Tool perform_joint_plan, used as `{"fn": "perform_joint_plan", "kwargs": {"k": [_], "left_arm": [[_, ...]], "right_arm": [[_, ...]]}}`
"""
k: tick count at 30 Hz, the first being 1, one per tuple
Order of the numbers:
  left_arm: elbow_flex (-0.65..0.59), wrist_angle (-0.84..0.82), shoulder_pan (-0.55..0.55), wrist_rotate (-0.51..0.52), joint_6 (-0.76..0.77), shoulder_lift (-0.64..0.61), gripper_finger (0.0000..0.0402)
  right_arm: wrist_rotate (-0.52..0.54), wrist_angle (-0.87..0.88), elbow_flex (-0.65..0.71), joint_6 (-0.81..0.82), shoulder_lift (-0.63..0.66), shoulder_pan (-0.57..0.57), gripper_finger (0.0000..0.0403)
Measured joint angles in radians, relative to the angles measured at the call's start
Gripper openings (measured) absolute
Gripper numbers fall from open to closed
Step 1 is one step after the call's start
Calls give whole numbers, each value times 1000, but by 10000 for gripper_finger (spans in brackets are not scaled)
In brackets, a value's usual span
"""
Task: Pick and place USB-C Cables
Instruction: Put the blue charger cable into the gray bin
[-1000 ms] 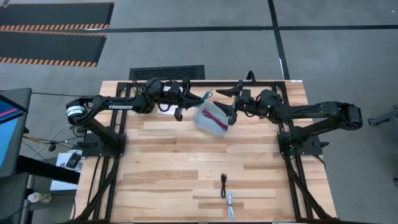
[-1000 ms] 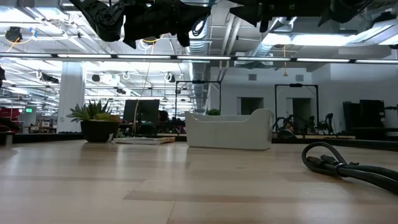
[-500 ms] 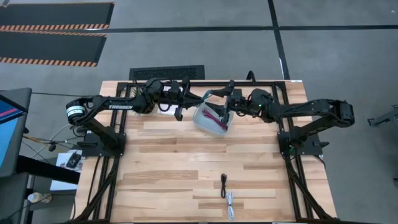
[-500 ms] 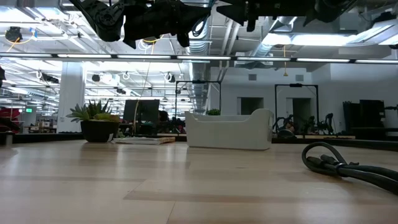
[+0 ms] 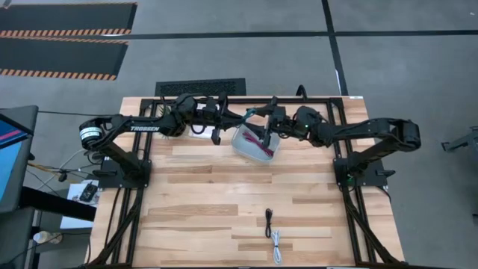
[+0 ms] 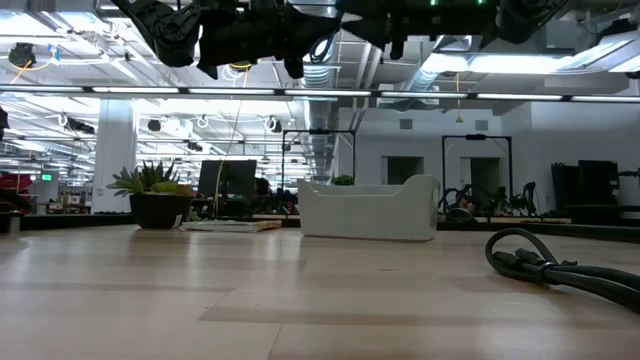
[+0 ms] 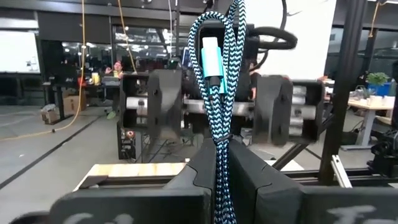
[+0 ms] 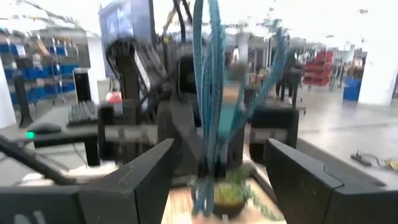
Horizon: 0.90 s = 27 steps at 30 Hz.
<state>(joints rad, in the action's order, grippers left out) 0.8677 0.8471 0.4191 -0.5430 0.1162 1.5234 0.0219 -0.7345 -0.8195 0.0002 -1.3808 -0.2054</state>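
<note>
Teal cable (image 7: pixel 214 93) held by left jaws; right gripper (image 5: pixel 263 119) has closed in.

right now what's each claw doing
Left claw: closed on the teal USB-C cable.
Right claw: open around the same cable, not gripping it.

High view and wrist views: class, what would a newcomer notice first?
The teal cable is pinched in the left hand over the table's far side, with the open right hand facing it. Nearby, the clear tray holds a maroon cable; a black cable and a white cable lie by the near edge.
</note>
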Motion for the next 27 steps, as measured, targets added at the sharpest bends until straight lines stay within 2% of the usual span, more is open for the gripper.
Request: {"fn": "perform_joint_plan", "kwargs": {"k": [7, 15, 21, 27], "left_arm": [[0, -27, 0, 5, -19, 0, 6], [0, -29, 0, 9, -23, 0, 6], [0, -51, 0, 13, -23, 0, 7], [0, -52, 1, 14, -22, 0, 7]], "right_arm": [[1, -6, 2, -6, 11, -7, 262], [1, -13, 1, -9, 10, -13, 206], [0, -13, 1, -9, 5, -20, 152], [0, -6, 1, -9, 5, -19, 66]]}}
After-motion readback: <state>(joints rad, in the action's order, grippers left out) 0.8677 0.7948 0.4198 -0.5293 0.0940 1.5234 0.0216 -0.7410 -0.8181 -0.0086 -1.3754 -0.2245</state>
